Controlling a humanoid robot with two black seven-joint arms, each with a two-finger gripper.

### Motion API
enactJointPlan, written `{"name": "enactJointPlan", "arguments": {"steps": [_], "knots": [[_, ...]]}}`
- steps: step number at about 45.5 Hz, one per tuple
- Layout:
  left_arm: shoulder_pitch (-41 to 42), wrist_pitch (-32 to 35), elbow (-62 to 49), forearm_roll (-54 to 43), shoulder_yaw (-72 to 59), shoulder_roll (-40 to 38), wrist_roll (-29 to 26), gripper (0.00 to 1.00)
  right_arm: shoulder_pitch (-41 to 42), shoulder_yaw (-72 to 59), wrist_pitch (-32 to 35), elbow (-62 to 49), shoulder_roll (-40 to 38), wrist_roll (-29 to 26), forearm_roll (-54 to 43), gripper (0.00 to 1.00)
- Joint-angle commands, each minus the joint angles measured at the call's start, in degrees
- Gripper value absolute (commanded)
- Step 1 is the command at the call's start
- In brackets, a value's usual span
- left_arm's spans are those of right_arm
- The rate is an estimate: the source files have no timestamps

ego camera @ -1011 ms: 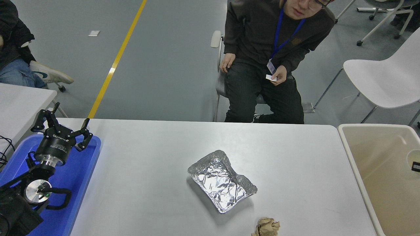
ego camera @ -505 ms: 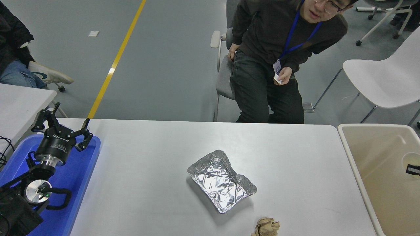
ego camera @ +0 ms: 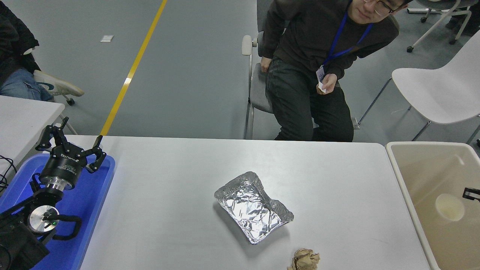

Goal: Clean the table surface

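The white table surface [ego camera: 168, 195] fills the middle of the head view. On it lie a crumpled aluminium foil tray [ego camera: 253, 206] at the centre and a crumpled brown paper ball [ego camera: 304, 260] at the front edge. My left gripper [ego camera: 71, 144] is open and parked over the blue tray at the lower left. Of my right gripper [ego camera: 471, 193] only a small black tip shows at the right edge, over the beige bin [ego camera: 403, 180]. A pale round cup [ego camera: 449, 207] lies inside the bin, just left of that tip.
A blue plastic tray [ego camera: 101, 195] sits on the table's left end under my left arm. A person [ego camera: 318, 56] sits at the far side holding a small white paper. A white chair [ego camera: 438, 93] stands at the right, and a smaller white table [ego camera: 22, 120] at the left.
The pale cup has moved from the right edge, beside my right gripper's tip, down and left into the bin. The person has shifted on the chair. My left arm has not moved.
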Motion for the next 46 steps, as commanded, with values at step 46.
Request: {"name": "enactJointPlan", "arguments": {"steps": [46], "knots": [[0.06, 0.05, 0.02, -0.05, 0.09, 0.00, -0.05, 1.00, 2.41, 0.72, -0.21, -0.07, -1.08, 0.01, 7.14, 1.00]]}}
